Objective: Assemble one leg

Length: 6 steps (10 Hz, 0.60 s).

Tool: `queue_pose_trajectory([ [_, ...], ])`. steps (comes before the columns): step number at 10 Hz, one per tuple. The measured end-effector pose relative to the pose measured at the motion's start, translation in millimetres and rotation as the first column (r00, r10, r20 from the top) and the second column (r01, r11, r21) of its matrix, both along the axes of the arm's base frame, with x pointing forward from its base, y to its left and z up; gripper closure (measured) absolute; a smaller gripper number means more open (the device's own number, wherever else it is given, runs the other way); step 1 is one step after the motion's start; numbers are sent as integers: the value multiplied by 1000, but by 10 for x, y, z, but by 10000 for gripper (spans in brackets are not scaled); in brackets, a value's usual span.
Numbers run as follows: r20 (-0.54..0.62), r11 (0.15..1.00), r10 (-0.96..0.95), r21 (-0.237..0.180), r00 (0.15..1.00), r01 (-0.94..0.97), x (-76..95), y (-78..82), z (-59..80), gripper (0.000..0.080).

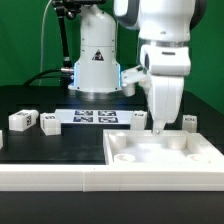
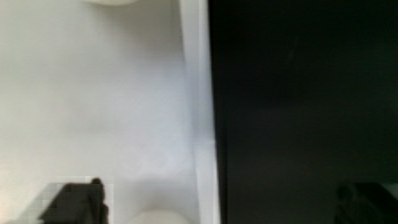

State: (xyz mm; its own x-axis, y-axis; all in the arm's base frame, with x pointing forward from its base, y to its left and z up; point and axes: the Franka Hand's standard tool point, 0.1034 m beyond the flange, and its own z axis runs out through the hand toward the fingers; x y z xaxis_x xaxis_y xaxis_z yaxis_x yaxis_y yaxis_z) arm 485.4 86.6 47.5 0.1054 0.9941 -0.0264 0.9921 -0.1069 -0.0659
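Several small white legs with marker tags lie on the black table in the exterior view: two at its left [image 1: 20,120] [image 1: 49,122], one [image 1: 137,120] just left of the gripper and one [image 1: 188,121] to its right. My gripper [image 1: 160,127] hangs low over the far rim of the large white tray-like piece [image 1: 130,160]. In the wrist view the gripper [image 2: 219,205] is open and empty. Its dark fingertips [image 2: 75,202] straddle the tray's edge [image 2: 196,110], one over white plastic, one over the black table. No leg shows in the wrist view.
The marker board [image 1: 93,116] lies flat behind the tray, in front of the robot's base [image 1: 97,65]. The tray has raised corner sockets [image 1: 124,153], and parts of two show in the wrist view.
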Motion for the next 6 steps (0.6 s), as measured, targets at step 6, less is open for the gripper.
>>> queue_pose_trajectory([
  [6, 2, 978, -209, -14, 978, 209, -19, 17, 17, 150],
])
